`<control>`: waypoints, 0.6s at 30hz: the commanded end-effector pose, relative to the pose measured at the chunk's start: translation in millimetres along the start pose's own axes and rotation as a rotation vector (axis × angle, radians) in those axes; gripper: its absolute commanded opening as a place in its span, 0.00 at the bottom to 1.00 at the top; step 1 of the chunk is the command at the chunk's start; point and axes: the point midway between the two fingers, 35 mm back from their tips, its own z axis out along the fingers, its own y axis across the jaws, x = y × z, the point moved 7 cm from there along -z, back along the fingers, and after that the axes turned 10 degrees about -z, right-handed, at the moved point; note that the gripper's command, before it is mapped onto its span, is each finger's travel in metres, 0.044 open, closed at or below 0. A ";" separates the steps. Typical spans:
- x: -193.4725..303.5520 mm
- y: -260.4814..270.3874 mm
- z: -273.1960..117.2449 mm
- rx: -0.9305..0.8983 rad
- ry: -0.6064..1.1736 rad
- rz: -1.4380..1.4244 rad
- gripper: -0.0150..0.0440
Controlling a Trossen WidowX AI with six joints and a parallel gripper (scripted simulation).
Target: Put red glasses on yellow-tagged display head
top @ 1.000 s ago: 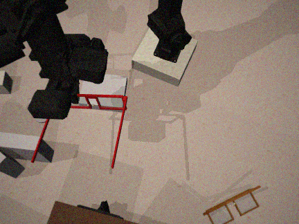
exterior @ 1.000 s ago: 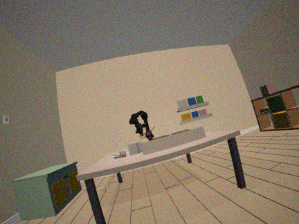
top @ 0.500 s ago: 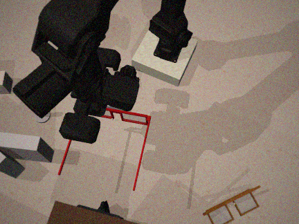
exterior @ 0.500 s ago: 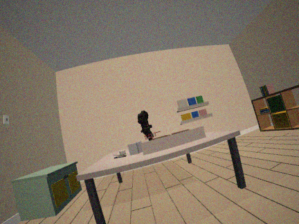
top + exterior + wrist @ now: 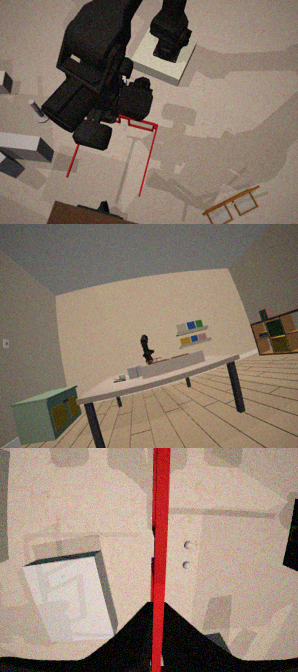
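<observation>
The red glasses (image 5: 148, 159) (image 5: 160, 548) hang from my gripper (image 5: 112, 119) (image 5: 156, 608), which is shut on the top of their front frame near the bridge. In the top view both temples are unfolded and point toward the lower edge; the arm covers part of the front. In the wrist view the frame runs straight up the middle, with two small round nose pads beside it. In the exterior view the arm and glasses are too small for detail. I cannot make out a display head or a yellow tag for certain in any view.
Amber glasses (image 5: 230, 200) lie at the lower right. A white block (image 5: 75, 598) is beside the held glasses in the wrist view. Pale blocks (image 5: 21, 141) and a thin upright peg (image 5: 36, 108) stand at the left. A brown box (image 5: 83, 216) is at the bottom edge.
</observation>
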 end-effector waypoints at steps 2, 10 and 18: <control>-1.0 1.6 6.6 0.012 0.007 0.004 0.25; 1.0 2.2 14.6 0.010 -0.021 0.005 0.25; 1.3 2.0 21.4 0.004 -0.023 0.005 0.25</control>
